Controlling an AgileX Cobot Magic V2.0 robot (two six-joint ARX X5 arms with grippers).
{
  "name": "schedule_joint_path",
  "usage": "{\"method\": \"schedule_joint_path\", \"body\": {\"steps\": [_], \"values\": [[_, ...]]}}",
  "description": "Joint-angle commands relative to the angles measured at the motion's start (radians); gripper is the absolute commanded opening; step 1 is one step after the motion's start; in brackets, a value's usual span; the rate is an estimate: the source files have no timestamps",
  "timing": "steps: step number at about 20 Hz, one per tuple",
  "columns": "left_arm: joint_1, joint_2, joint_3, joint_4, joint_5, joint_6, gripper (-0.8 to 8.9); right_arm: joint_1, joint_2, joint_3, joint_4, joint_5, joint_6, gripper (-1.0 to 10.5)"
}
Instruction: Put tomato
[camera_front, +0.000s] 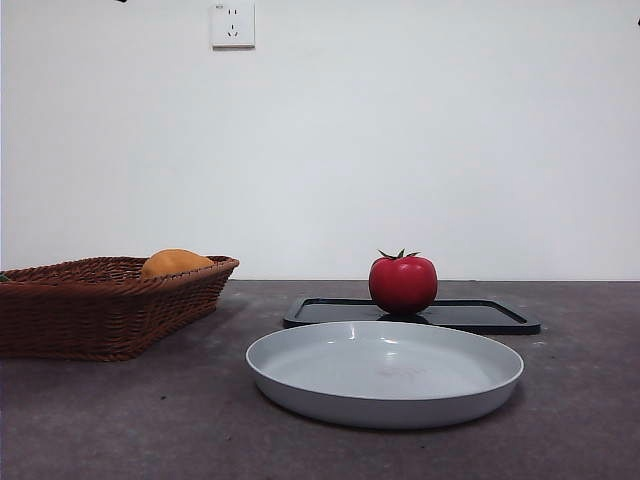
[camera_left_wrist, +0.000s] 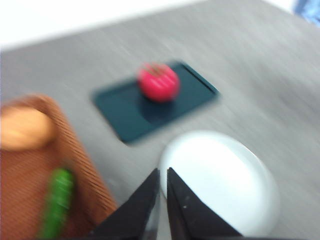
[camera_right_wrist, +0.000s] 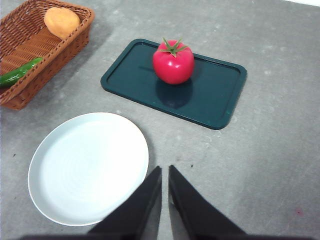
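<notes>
The tomato (camera_front: 403, 284) (camera_right_wrist: 173, 62) (camera_left_wrist: 158, 83) is glossy red with a green spiky stem and stands upright on a dark rectangular tray (camera_front: 470, 316) (camera_right_wrist: 215, 95) (camera_left_wrist: 125, 112). In front of the tray lies a pale grey plate (camera_front: 385, 372) (camera_right_wrist: 88, 166) (camera_left_wrist: 220, 182) with nothing on it. My left gripper (camera_left_wrist: 163, 176) hangs high over the table near the plate's edge, jaws shut and holding nothing; its view is blurred. My right gripper (camera_right_wrist: 165, 172) is also high above the table beside the plate, shut and holding nothing. Neither touches the tomato.
A brown wicker basket (camera_front: 100, 300) (camera_right_wrist: 30, 50) (camera_left_wrist: 75, 165) stands at the left, holding an orange-yellow fruit (camera_front: 175, 263) (camera_right_wrist: 61, 22) (camera_left_wrist: 25, 127) and a green pepper (camera_right_wrist: 17, 74) (camera_left_wrist: 57, 202). A white wall with a socket (camera_front: 232, 24) runs behind the table.
</notes>
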Motion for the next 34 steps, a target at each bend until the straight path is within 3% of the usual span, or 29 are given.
{"method": "schedule_joint_path", "body": {"steps": [1, 6, 12, 18, 22, 27, 34], "values": [[0.078, -0.049, -0.111, 0.149, -0.005, 0.07, 0.2, 0.005, 0.003, 0.009, 0.009, 0.001, 0.007, 0.2], [0.292, -0.291, -0.48, 0.434, -0.006, 0.041, 0.19, 0.005, 0.003, 0.009, 0.009, 0.001, 0.007, 0.2], [0.43, -0.546, -0.739, 0.462, -0.1, -0.047, 0.2, 0.005, 0.003, 0.009, 0.009, 0.001, 0.007, 0.2], [0.507, -0.723, -0.847, 0.448, -0.1, -0.047, 0.2, 0.005, 0.003, 0.009, 0.009, 0.001, 0.007, 0.2], [0.516, -0.801, -0.851, 0.349, -0.1, -0.047, 0.2, 0.005, 0.003, 0.009, 0.009, 0.001, 0.006, 0.2], [0.522, -0.814, -0.856, 0.265, -0.1, -0.047, 0.2, 0.005, 0.003, 0.009, 0.009, 0.001, 0.006, 0.2], [0.537, -0.814, -0.877, 0.269, -0.1, -0.07, 0.2, 0.005, 0.003, 0.009, 0.009, 0.001, 0.007, 0.2]]}}
